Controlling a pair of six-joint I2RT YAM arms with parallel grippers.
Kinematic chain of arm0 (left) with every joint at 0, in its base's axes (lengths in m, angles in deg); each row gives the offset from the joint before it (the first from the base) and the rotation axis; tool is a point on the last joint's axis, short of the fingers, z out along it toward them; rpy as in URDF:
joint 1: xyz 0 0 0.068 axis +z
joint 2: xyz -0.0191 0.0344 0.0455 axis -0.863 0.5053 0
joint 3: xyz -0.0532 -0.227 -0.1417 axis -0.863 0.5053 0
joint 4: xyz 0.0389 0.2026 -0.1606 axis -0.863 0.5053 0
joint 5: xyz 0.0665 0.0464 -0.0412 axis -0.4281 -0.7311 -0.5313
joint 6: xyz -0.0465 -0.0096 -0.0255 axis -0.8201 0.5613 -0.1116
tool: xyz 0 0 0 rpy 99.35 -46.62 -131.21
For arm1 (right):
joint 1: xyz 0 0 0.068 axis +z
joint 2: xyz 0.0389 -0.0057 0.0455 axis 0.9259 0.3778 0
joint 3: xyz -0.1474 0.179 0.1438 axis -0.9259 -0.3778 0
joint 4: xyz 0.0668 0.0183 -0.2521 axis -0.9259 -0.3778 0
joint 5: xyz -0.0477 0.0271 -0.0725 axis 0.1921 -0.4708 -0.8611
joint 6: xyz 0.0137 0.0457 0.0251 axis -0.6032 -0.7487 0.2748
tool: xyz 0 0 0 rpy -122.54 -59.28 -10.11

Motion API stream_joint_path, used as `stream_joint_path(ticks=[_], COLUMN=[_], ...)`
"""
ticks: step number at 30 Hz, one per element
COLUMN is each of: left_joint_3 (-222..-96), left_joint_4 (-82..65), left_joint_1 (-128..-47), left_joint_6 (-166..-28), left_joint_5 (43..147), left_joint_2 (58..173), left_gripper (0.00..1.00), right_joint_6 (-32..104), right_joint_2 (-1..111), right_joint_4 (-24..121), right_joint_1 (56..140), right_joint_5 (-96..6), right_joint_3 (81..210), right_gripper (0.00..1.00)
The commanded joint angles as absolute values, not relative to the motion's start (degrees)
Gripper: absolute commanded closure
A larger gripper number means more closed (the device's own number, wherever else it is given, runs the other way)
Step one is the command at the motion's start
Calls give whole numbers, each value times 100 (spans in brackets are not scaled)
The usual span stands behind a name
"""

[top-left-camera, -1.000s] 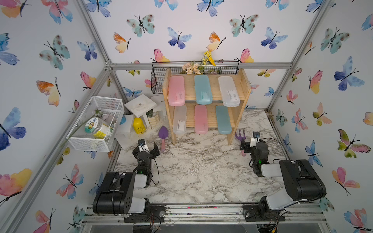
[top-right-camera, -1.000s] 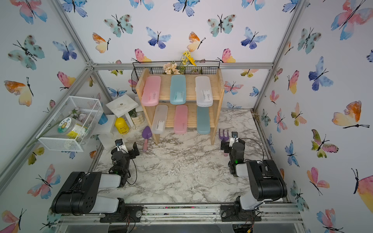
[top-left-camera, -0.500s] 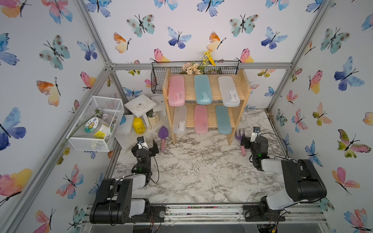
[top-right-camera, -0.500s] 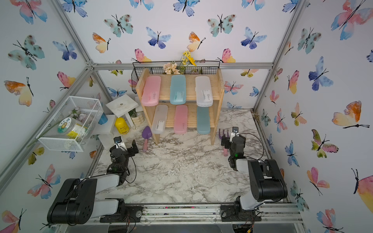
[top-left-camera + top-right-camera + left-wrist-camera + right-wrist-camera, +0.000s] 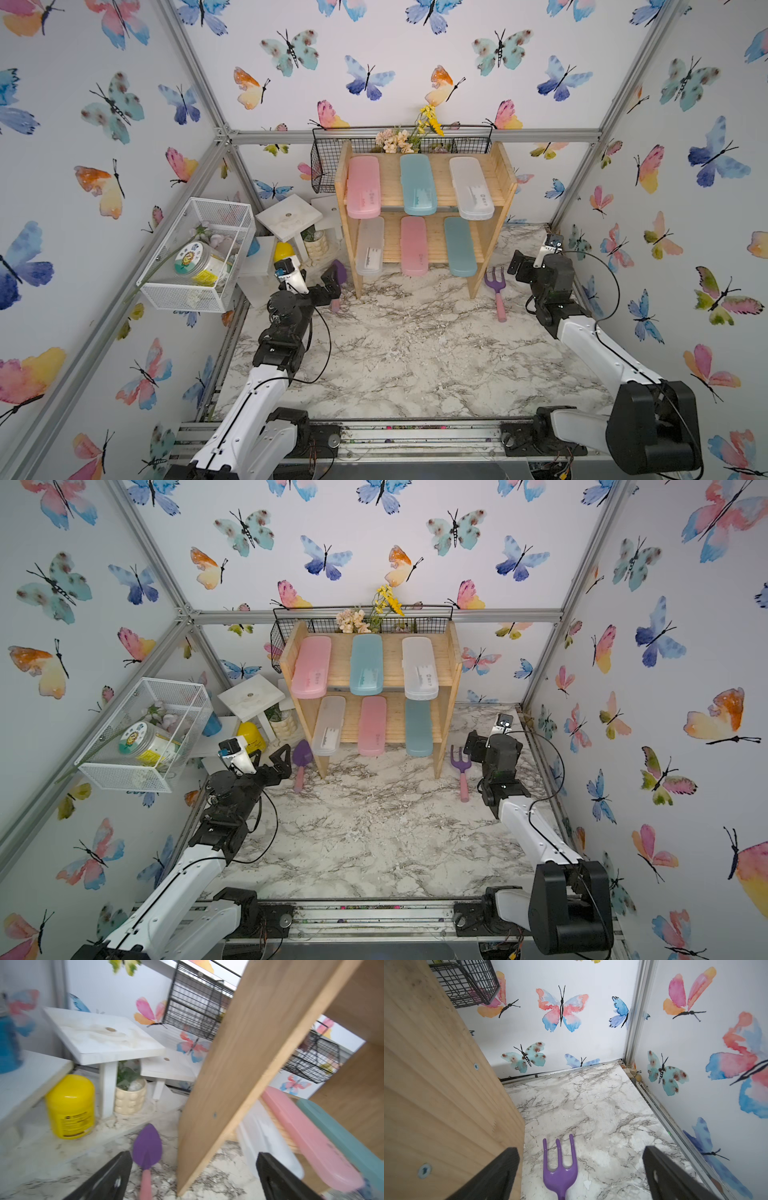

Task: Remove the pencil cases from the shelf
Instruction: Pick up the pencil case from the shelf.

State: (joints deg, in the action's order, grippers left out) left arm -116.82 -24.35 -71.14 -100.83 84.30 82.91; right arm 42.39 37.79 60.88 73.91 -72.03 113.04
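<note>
Right, all six pencil cases (image 5: 365, 665) sit on the shelf (image 5: 390, 183), none removed yet. The upper tier has the top pink case (image 5: 363, 187), top teal case (image 5: 417, 185) and top white case (image 5: 471, 188); the lower tier has the bottom white case (image 5: 370, 251), bottom pink case (image 5: 414, 245) and bottom teal case (image 5: 459, 246). They lie side by side, front ends poking past the board edges. Left gripper (image 5: 193, 1154) jaws wide apart, empty, high by the shelf's left side panel, purple trowel (image 5: 147, 1147) just beside it; the bottom white case is nearest. Right gripper (image 5: 579, 1148) also wide apart and empty, beside the right side panel, over the purple fork (image 5: 560, 1167) lying on the marble table (image 5: 415, 353). Cases look like thin hard plastic: likely light, stiff, smooth, so probably slippery. Best bet is to pinch across the narrow width at the overhanging front end, then slide out; a hard squeeze may pop a lid. Containers: black wire basket (image 5: 328, 166) behind the shelf holds flowers (image 5: 395, 141); white mesh basket (image 5: 183, 297) by the left wall holds a labelled jar (image 5: 193, 262) plus small bits too blurred to name.
</note>
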Motion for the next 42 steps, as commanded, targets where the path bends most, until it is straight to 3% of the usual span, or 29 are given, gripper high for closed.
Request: stream_joint_path(ticks=[1, 7, 19, 27, 38, 42], left_joint_3=[-12081, -11997, -11729, -11936, -12125, -12152], left_joint_4=[-1699, -2539, -4474, -4697, -5017, -4987], left_joint_1=[-7318, -7306, -7254, -7249, -7244, -7239], left_joint_6=[-10869, -12392, -13965, -14212, -14438, -14452], left_joint_5=[9093, 10294, 11197, 11322, 11387, 11403], left_joint_2=[8522, 9009, 9822, 10297, 10736, 10770], left_gripper=[1, 1, 1, 7, 52, 74], right_joint_6=[3958, 3975, 3949, 3931, 3983, 3979], right_joint_2=[3569, 3363, 3379, 3482, 3494, 3486], right_joint_4=[5111, 4785, 4689, 4712, 4721, 4695], right_joint_1=[7485, 7565, 7565, 7562, 7562, 7564], right_joint_5=[-6981, -6828, -6726, -6731, -6748, -6718], right_joint_3=[11455, 11493, 11546, 11599, 11643, 11660], right_gripper=[1, 1, 1, 1, 1, 1])
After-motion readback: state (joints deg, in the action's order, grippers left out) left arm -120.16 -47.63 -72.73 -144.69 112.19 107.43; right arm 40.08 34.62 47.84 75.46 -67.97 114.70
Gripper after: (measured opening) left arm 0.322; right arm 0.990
